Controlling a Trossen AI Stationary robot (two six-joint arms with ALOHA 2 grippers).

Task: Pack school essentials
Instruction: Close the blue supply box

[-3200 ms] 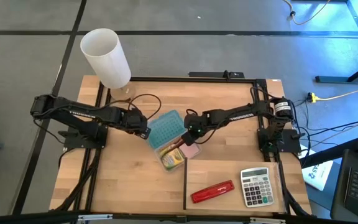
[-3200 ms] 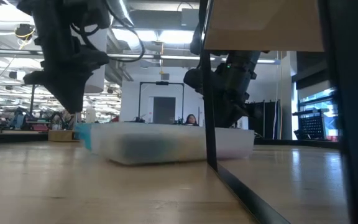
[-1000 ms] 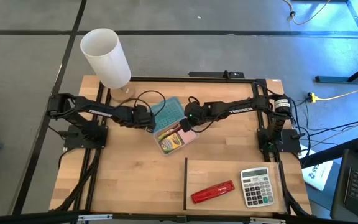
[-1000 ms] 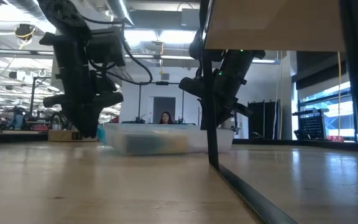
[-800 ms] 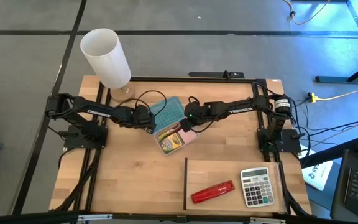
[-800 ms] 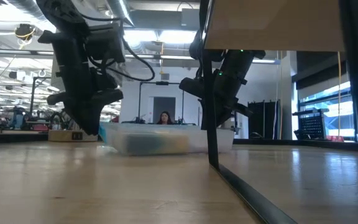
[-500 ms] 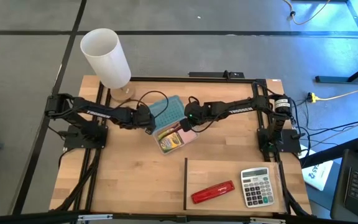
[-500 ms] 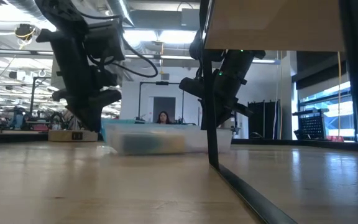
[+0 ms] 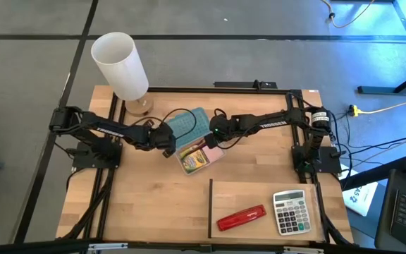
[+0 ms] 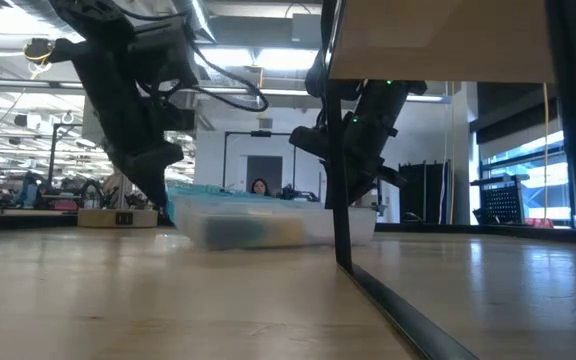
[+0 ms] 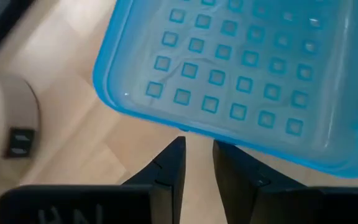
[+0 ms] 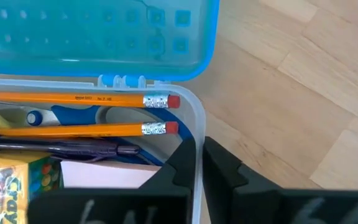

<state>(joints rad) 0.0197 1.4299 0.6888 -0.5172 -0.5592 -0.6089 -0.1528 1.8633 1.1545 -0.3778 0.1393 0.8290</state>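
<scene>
Nearly packed: pencils [image 12: 73, 98], scissors [image 12: 73, 114], pen [image 12: 61, 148] and crayon box [image 12: 11, 180] sat inside the clear case [image 9: 197, 156] mid-surface; lid [image 9: 187, 127] unclosed. Left gripper [image 9: 166, 150] narrow-jawed at lid's edge; right gripper [image 9: 212, 144] clamped on case rim.

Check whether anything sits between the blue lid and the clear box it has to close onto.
Nothing visible blocks it. The blue dotted plastic lid stands hinged open beside the clear plastic box; the orange pencils lie flat inside. The right claw grips the box's rim, near the hinge.
</scene>
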